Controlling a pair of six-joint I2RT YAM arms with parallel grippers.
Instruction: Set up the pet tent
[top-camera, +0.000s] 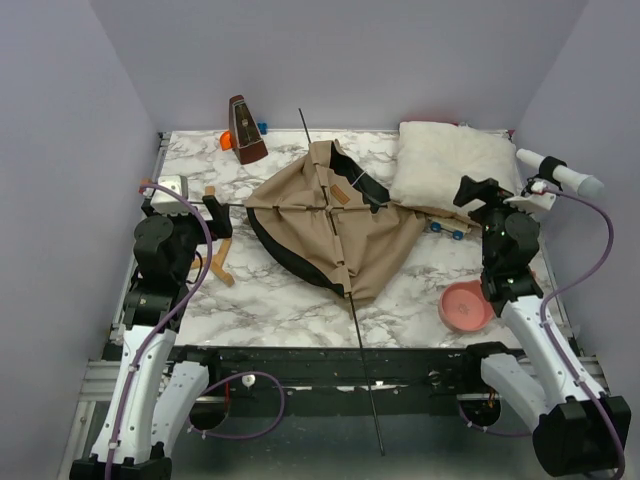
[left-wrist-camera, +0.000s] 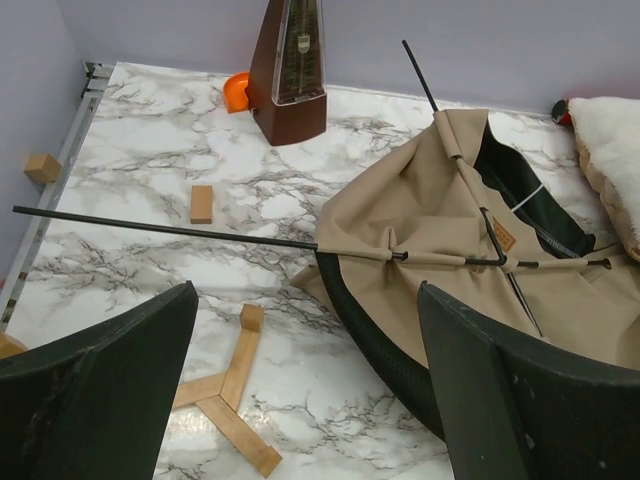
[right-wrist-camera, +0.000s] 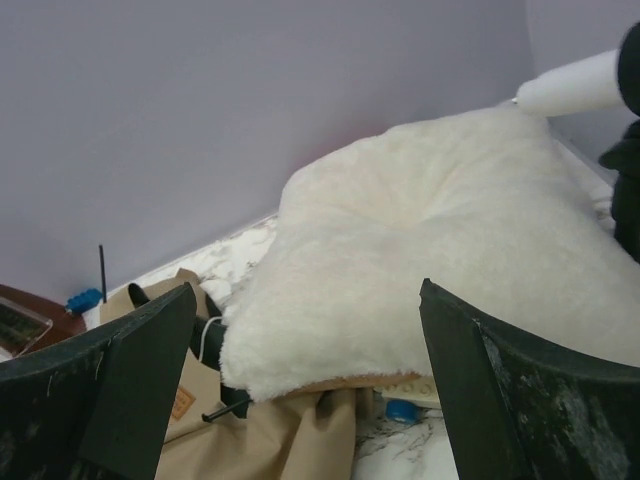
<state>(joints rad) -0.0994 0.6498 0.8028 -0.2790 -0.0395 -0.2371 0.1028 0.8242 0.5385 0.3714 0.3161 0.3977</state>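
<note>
Two claws released, left claw (left-wrist-camera: 308, 300) beside pet tent (top-camera: 330, 225), right claw (right-wrist-camera: 308, 295) facing pillow (right-wrist-camera: 420, 270), pole (top-camera: 368, 380) overhanging table (top-camera: 270, 300) edge

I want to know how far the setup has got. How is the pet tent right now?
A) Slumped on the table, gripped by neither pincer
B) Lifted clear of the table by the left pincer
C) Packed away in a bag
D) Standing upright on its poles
A: the pet tent lies slumped on the table with its poles sticking out, while the left pincer and right pincer both stand open and empty.
</note>
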